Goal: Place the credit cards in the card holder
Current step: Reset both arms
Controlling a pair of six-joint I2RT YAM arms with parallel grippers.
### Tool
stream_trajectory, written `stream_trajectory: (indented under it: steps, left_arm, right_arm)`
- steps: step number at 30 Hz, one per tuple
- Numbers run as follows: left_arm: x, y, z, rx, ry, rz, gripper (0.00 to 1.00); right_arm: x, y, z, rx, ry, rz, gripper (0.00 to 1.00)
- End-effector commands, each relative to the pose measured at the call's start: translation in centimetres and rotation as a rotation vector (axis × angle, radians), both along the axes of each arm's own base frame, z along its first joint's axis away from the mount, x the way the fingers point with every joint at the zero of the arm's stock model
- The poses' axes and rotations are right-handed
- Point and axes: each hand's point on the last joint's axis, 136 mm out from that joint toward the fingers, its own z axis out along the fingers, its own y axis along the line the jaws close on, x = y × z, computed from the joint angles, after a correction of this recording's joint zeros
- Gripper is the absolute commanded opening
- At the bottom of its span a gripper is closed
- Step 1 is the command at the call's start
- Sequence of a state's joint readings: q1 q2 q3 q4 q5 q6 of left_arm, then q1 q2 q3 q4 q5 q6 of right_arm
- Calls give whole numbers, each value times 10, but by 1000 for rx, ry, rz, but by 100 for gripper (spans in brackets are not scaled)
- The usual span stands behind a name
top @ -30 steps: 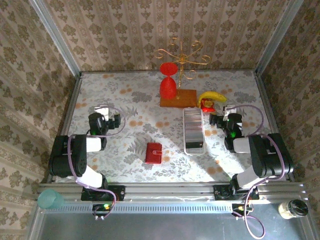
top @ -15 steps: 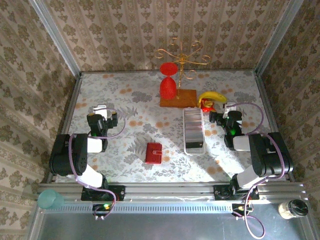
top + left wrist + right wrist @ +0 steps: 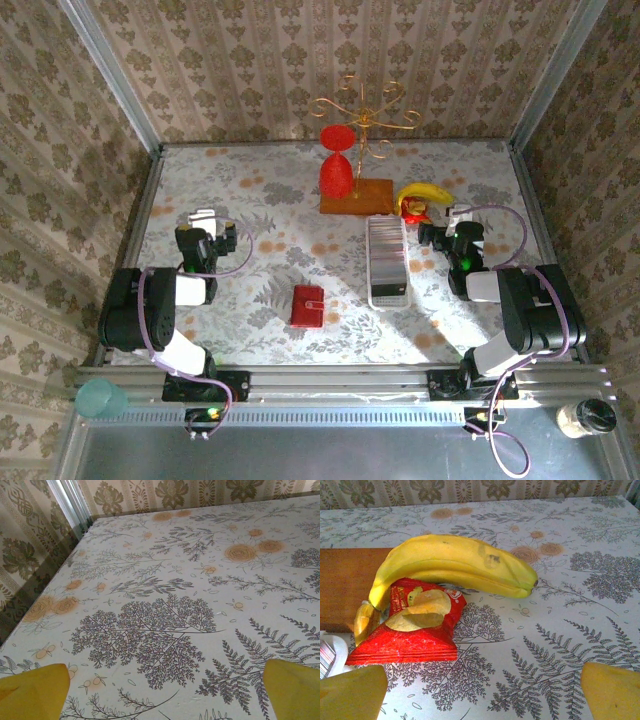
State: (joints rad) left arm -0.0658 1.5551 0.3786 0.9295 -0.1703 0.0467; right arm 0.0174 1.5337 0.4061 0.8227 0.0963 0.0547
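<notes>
Only the left hand (image 3: 205, 240) has shifted, turning slightly in place, while the right hand (image 3: 455, 242) sits as before, facing a banana (image 3: 455, 562). Both hands are spread wide and empty (probably poised to begin). On the counter (image 3: 250, 200), the credit cards (image 3: 387, 262) lie in a row right of centre, and the card holder (image 3: 308, 305) rests apart on their left.

Our left gripper (image 3: 205, 228) held low and forward, jaws spread wide, yellow fingertips (image 3: 32, 692) well apart, our right gripper (image 3: 455, 225) likewise wide, both our arms folded at the elbow near their bases.
</notes>
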Motion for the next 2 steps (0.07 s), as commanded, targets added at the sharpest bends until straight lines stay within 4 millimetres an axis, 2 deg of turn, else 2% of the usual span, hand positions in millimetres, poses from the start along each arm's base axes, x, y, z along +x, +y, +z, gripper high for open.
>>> stream_trajectory:
  steps: [1,2]
  left_arm:
    - [1,1,5,16,-23,6,100]
    - [1,1,5,16,-23,6,100]
  right_arm:
    - [2,4,10,-25,-36,17,100]
    - [2,7,10,-43,-41,23,100]
